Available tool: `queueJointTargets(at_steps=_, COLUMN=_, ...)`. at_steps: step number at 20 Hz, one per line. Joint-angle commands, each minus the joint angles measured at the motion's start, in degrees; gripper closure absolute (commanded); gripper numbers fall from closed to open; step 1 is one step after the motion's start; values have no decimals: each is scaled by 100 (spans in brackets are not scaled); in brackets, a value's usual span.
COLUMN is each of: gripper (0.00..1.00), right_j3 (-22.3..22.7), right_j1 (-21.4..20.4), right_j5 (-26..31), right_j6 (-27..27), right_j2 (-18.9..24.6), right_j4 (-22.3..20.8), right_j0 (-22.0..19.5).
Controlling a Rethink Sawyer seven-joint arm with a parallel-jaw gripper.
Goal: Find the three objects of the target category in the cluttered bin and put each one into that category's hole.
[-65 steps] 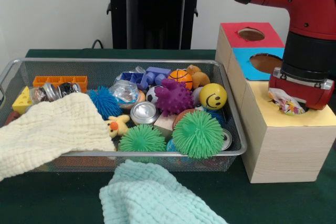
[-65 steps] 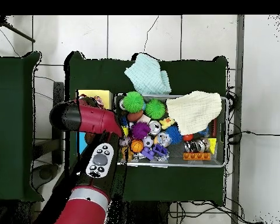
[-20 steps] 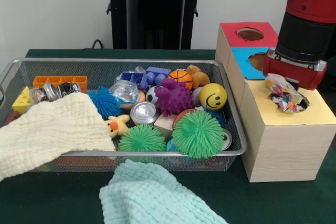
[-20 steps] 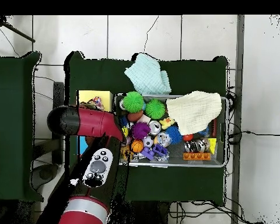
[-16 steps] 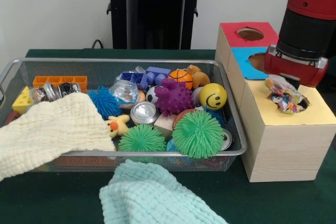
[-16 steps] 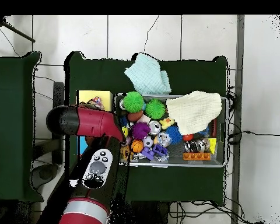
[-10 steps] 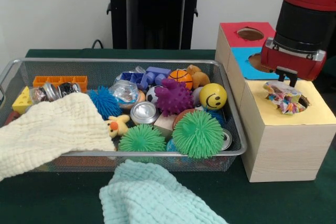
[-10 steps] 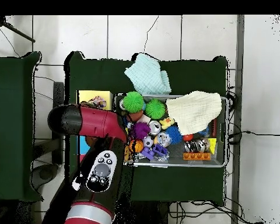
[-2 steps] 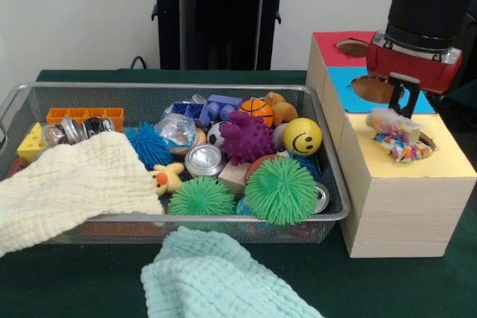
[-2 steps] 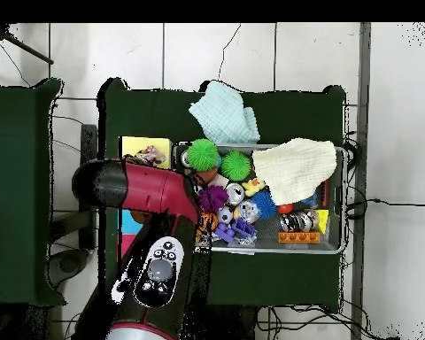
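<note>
- Wrapper (image 9: 399, 138), crumpled and multicoloured, sits in the yellow hole (image 9: 425, 142) at right of frame.
- End effector (image 9: 403, 102) hangs just above it, closed, fingers touching wrapper.

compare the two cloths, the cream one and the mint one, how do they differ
The cream cloth is pale yellow and drapes over the wire bin's corner, covering toys beneath. The mint cloth is light green and lies outside the bin on the green table, covering nothing visible. The cream one looks more spread out; the mint one more bunched. Both share a crinkled woven texture.
</note>
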Motion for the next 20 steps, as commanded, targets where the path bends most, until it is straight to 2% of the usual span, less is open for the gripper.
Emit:
queueJointTargets(at_steps=1, gripper=100, right_j3=336, right_j1=-216, right_j5=1300, right_j6=258, right_j2=318, right_j4=-413, right_j0=-208)
queueJointTargets(at_steps=3, gripper=100, right_j3=187, right_j1=-210, right_j5=1462, right_j6=290, right_j2=333, right_j4=-448, right_j0=-229)
queueJointTargets(at_steps=14, gripper=100, right_j3=-58, right_j1=-23, right_j5=1192, right_j6=312, right_j2=600, right_j4=-526, right_j0=-405)
queueJointTargets(at_steps=20, gripper=100, right_j3=-683, right_j1=700, right_j5=732, right_j6=561, right_j2=603, right_j4=-525, right_j0=-310)
